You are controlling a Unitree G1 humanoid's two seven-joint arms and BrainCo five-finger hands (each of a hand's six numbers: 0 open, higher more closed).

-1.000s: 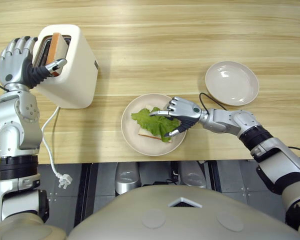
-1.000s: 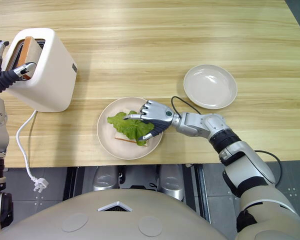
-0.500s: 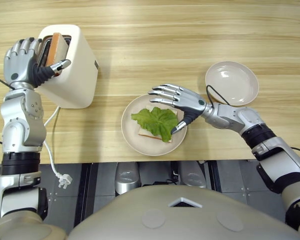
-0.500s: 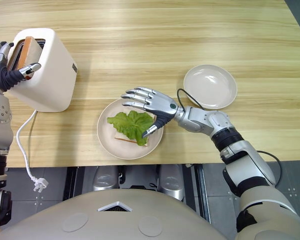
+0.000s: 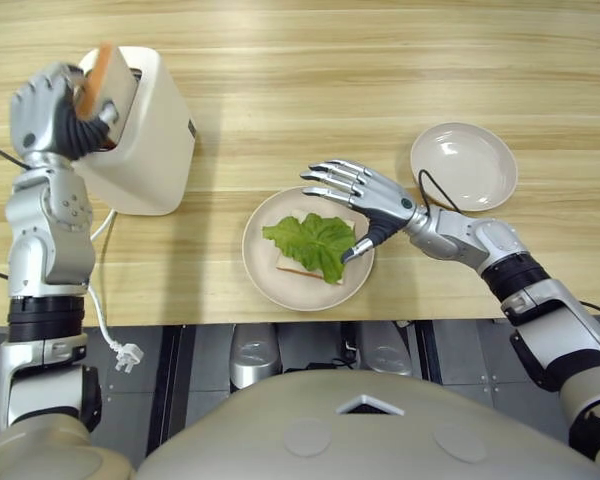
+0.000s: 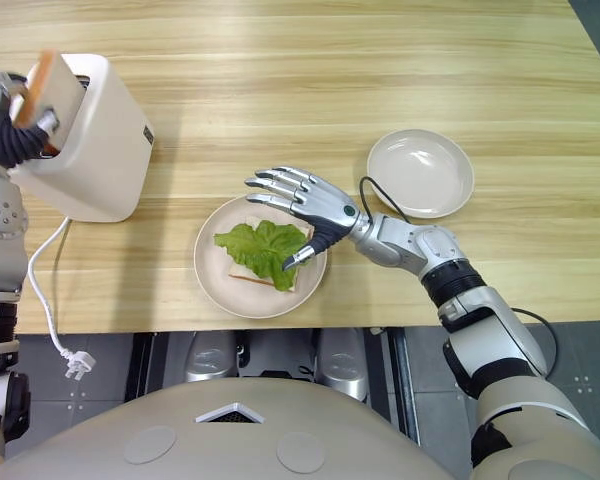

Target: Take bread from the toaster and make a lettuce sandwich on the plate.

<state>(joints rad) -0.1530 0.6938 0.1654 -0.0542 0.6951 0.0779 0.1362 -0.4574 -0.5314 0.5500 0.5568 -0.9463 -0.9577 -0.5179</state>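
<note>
Bread slice [image 5: 100, 68] now raised higher out of the toaster [image 5: 155, 135] than a second ago, left hand [image 5: 46, 112] clamped on it, right hand [image 5: 368, 196] lifted, fingers spread wide, holding nothing, over the right rim of the plate [image 5: 262, 264], lettuce [image 5: 315, 240] lying on a second slice [image 5: 291, 266] on that plate, small dish [image 5: 464, 165] near the right.

The table [image 5: 310, 60] is light wood with the grain running left to right. It extends under and well beyond the left hand [image 5: 45, 112] and the right hand [image 5: 372, 196]. Its front edge lies nearer than the right hand. Below it is dark grey floor [image 5: 460, 370] with pale strips. Lighting is even.
</note>
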